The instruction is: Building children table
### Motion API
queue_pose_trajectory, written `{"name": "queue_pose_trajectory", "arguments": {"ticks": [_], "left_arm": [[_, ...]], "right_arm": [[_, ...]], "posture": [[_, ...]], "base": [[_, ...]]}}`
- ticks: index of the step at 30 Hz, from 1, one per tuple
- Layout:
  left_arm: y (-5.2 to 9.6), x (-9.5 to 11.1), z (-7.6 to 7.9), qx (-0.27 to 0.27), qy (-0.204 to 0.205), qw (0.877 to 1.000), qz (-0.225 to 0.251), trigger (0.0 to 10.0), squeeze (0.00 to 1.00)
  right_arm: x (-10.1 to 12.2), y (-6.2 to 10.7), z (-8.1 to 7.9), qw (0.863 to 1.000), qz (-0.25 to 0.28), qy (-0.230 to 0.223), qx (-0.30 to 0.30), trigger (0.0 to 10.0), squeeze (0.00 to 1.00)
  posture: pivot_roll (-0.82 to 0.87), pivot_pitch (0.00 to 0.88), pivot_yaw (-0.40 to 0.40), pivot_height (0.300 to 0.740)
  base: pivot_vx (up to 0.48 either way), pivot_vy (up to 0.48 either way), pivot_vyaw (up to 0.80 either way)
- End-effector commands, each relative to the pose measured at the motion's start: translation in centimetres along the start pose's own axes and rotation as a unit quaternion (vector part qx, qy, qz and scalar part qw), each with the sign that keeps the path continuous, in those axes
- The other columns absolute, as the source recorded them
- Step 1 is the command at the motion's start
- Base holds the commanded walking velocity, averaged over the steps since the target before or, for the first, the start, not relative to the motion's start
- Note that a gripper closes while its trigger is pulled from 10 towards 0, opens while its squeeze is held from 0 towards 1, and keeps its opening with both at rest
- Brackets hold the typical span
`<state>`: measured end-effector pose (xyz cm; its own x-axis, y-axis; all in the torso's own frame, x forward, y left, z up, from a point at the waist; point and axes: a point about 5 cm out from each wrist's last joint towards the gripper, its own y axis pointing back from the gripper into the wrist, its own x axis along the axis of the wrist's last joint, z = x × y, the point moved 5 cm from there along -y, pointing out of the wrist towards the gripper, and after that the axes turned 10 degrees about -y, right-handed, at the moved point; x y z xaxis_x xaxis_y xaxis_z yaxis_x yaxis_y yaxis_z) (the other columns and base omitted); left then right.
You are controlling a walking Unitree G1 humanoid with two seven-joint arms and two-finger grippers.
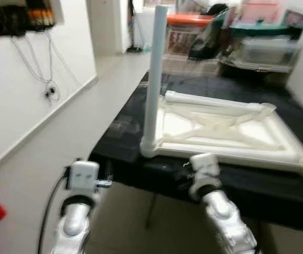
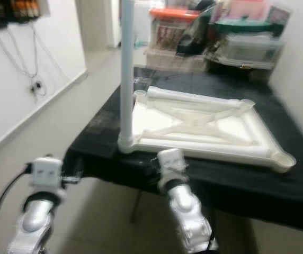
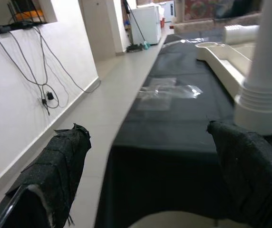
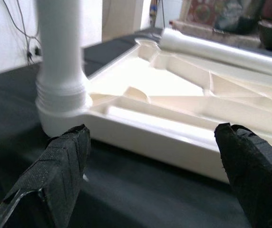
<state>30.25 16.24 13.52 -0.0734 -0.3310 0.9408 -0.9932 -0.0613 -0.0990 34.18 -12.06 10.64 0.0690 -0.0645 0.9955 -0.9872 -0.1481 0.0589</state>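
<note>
A white wall [image 1: 14, 106] with hanging wires [image 1: 48, 79] is seen on the left, above a pale floor [image 1: 61, 132]. The left gripper [image 3: 150, 180] is held low, by the near left corner of a black table [image 1: 125, 148]. Its two black fingers [image 3: 55, 171] are spread wide, and nothing is held between them. A white tabletop [image 1: 225, 132] is laid upside down on the black table. One white leg [image 1: 154, 79] is stood upright in its near left corner. That corner is seen just past the left gripper's far finger, not touched. A second leg [image 1: 215, 100] is laid flat along the tabletop's far edge. The right gripper [image 4: 150, 175] is held just in front of the tabletop's near edge. Its fingers [image 4: 250, 166] are spread wide too, and the edge is seen between them but not pinched. Boxes [image 1: 257, 47] are piled behind the table.
</note>
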Motion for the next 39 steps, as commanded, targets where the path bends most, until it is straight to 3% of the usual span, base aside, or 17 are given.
{"name": "queue_pose_trajectory", "arguments": {"ticks": [1, 39], "left_arm": [[0.1, -0.4, -0.6, 0.006, -0.008, 1.0, -0.007, 10.0, 0.0], [0.4, -0.4, -0.1, -0.005, -0.01, 1.0, -0.002, 10.0, 0.0]], "right_arm": [[-0.3, 0.0, -0.6, 1.0, -0.005, -0.006, 0.006, 10.0, 0.0], [0.1, -0.2, 0.5, 1.0, 0.005, -0.009, -0.018, 10.0, 0.0]], "posture": [[0.17, 0.0, -0.06, 0.74], [0.17, 0.0, -0.056, 0.74]], "base": [[0.307, 0.0, 0.0], [0.208, 0.0, 0.0]]}}
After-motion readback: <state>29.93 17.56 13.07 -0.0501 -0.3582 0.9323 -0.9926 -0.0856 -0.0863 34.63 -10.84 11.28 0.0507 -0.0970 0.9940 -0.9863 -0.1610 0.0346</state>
